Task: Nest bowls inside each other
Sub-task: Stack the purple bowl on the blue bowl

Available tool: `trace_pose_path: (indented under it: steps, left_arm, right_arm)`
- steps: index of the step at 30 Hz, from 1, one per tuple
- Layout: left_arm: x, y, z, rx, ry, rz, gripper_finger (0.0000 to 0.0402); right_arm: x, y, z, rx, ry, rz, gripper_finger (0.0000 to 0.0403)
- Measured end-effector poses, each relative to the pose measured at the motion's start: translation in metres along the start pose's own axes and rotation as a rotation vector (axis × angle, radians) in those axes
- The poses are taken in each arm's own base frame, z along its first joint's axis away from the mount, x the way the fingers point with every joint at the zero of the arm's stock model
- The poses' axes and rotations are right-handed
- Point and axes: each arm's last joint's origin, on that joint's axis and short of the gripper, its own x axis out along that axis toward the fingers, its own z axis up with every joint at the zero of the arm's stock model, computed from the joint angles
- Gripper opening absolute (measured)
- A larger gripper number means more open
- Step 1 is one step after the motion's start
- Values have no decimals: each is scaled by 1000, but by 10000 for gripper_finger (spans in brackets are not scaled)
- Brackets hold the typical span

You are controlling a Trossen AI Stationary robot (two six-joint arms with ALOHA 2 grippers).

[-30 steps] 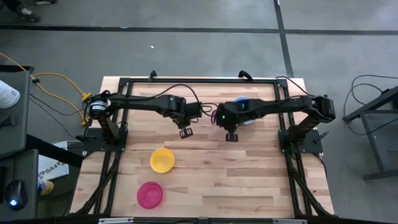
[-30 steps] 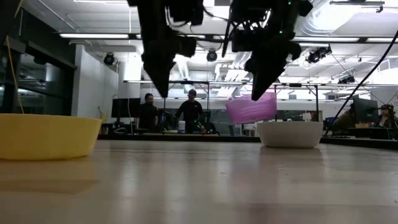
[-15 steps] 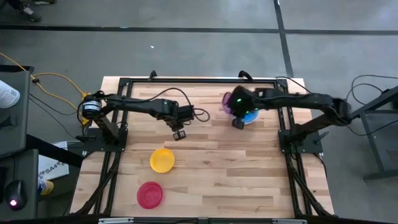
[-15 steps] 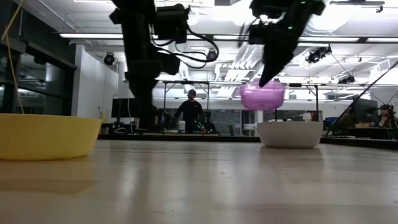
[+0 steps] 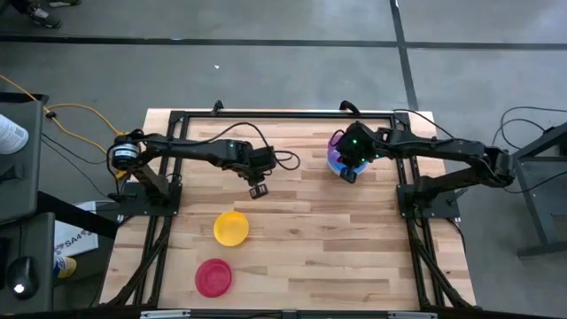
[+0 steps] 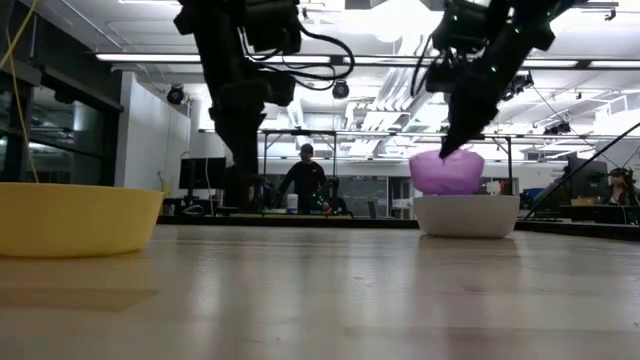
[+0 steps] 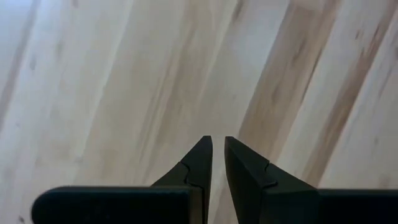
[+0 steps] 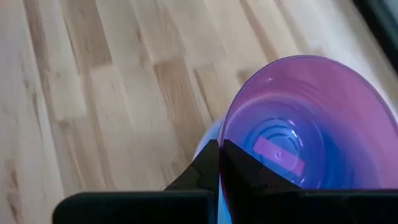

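My right gripper (image 5: 348,174) is shut on the purple bowl (image 5: 337,144), which hovers at the table's far right over the white bowl (image 6: 467,215). The purple bowl's bottom (image 6: 447,190) reaches down to the white bowl's rim; whether it rests there I cannot tell. The white bowl's blue inside (image 8: 292,155) shows through the purple one from below. The yellow bowl (image 5: 231,228) and the red bowl (image 5: 213,277) stand on their bases at the near left. My left gripper (image 7: 217,142) hangs above bare wood mid-table, with a narrow gap between its fingers and nothing in it. My right gripper pinches the purple bowl's rim (image 8: 222,163) on the bowl's near side, one finger inside the bowl and one outside. The fingers (image 6: 455,140) slant down onto it from above. The bowl hangs below them with its mouth up, slightly tilted.
A black frame (image 5: 283,115) runs along the table's far edge and down both sides by the arm bases. Bare wood (image 5: 337,248) lies between the two arms and toward the near right. Beyond the table, people (image 6: 305,180) stand in the room.
My right gripper has carried the purple bowl from mid-table toward the far right corner, over the white bowl, and lowered it; the bowl has turned from steeply tipped to nearly mouth-up. My left gripper has sunk a little and shifted slightly toward the table's left edge.
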Motion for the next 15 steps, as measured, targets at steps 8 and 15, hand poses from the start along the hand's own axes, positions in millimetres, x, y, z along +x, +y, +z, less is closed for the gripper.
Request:
trace_pose_path:
  steps: [8,15]
  left_arm:
    - [-2,0,0,-8,-8,-13,42]
    - [-2,-1,0,-8,-3,-28,42]
  right_arm:
    - [9,-2,-11,-2,30,-58,4]
    - [9,-3,-12,7,41,-58,4]
